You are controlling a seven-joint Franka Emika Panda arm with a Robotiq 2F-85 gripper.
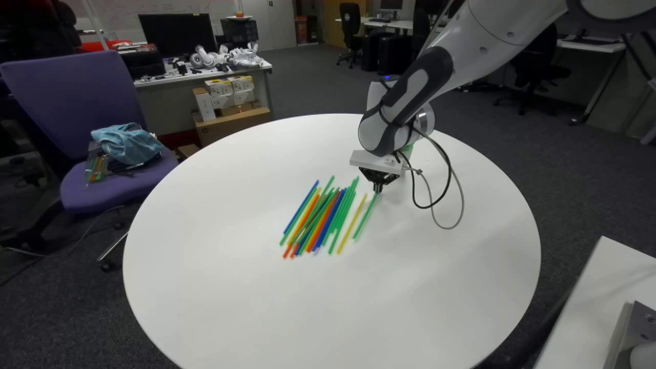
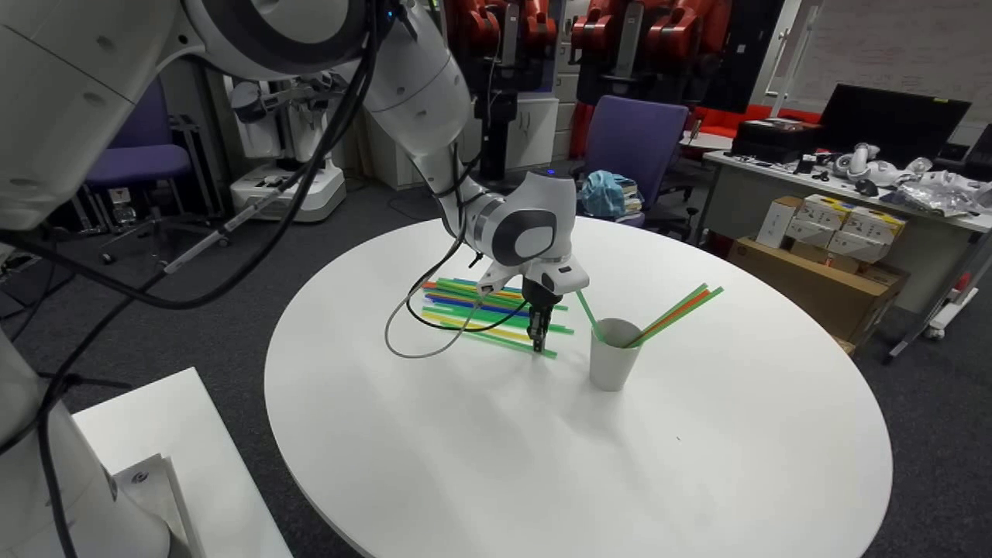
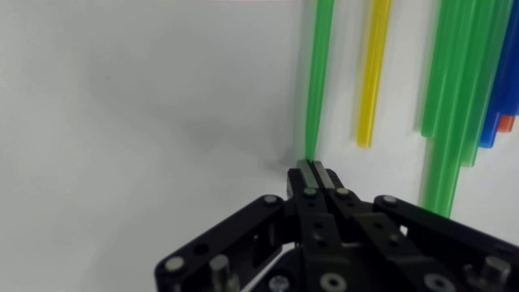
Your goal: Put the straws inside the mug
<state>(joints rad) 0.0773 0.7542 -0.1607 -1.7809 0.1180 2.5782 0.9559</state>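
Observation:
My gripper points down and is shut on the near end of a green straw, which looks pinched flat. In both exterior views the gripper is low at the table, and this green straw lies at the pile's edge. The other straws, green, yellow, orange and blue, lie in a pile, also in the wrist view. The white mug stands upright beside the gripper in an exterior view. Several green and orange straws lean in it. Elsewhere the arm largely hides the mug.
A single yellow straw lies between the pinched straw and the pile. The round white table bears everything. Cables hang in loops from the wrist over the table. A purple chair stands beyond the table's edge.

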